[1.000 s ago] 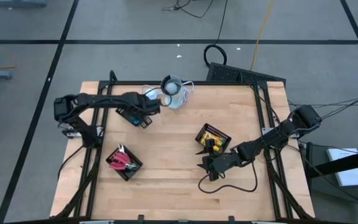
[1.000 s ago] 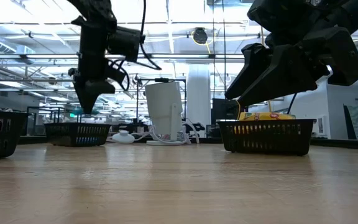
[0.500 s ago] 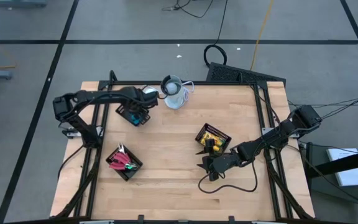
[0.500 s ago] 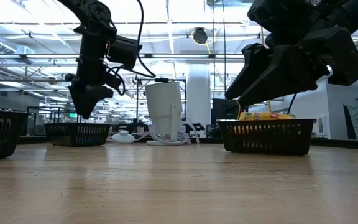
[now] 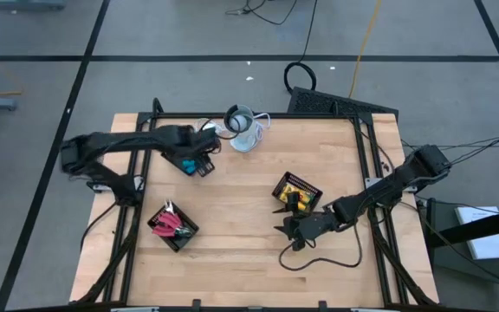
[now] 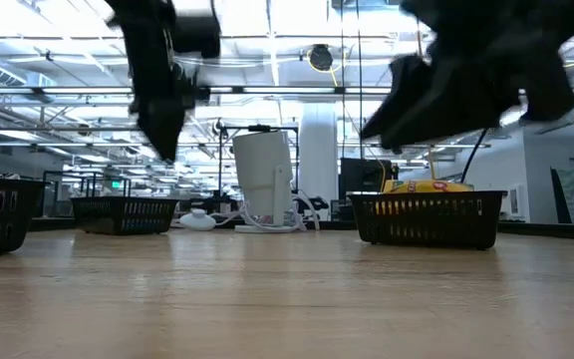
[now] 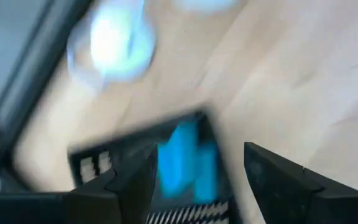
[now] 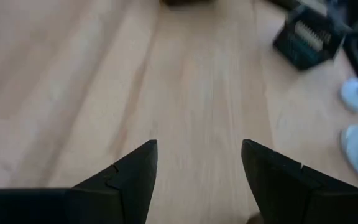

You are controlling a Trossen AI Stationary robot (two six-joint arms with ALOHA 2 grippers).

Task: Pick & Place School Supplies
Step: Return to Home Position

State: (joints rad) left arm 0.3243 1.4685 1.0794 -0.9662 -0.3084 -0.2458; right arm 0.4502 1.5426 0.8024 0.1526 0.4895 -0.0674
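Light-blue blocks lie in a black mesh basket at the far left of the table. My left gripper hangs open above that basket, pointing steeply down, with nothing between its fingers; it shows blurred in the low view. Yellow pieces fill a second basket right of centre. Red-handled tools lie in a third basket near the left front. My right gripper stands open over bare wood, just in front of the yellow basket.
A white round cup-like object with a cable stands at the far edge, right of the blue basket. A black cable loops on the wood under the right arm. The table's middle and front show bare wood.
My left gripper has opened from shut and risen above the basket with the blue blocks, its wrist tipping and rolling as it went. My right arm has just begun to rise slightly.
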